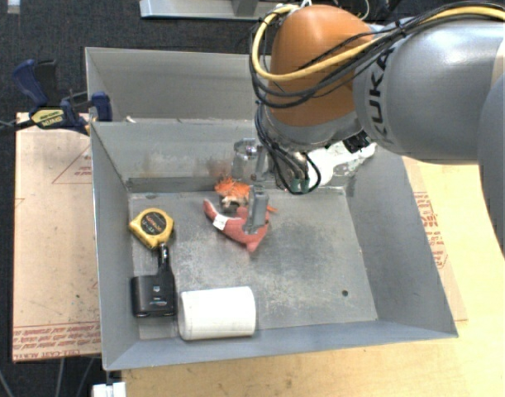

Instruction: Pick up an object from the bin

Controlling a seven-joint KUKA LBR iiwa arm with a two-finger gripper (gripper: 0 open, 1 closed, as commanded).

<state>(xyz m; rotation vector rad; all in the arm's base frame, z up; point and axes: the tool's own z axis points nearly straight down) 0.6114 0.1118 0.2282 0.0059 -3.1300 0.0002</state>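
Grey sheet metal, scuffed and dull: the bin (343, 255) has sloping walls and a flat floor, most of it bare on the right half. Around it lie cardboard and light wood, with dark floor covering (70, 15) beyond.

Contents, left to right:
- Yellow tape measure (151, 226) near the left wall, lying flat.
- Black device (153, 294) just below the tape measure, in the front left corner.
- White roll (217, 312) on its side against the front wall, touching or just beside the black device.
- Red curved piece (234, 228) at mid-floor, with a small white patch near its left end.
- Small orange-brown thing (231, 189) just behind the red piece, near the back wall. Its kind is too small to make out.

Arm (438, 81): silver, entering from the right and crossing above the bin's back right corner. The orange cover (314, 64) on the wrist sits over the back wall, with yellow and black cables (260, 60) looped round it. The wrist points steeply down.

Gripper (256, 217): low in the bin, its tip at the right end of the red curved piece, close to the floor. Open or closed cannot be told from this angle, nor whether the red piece is gripped. The red piece lies on the bin floor.
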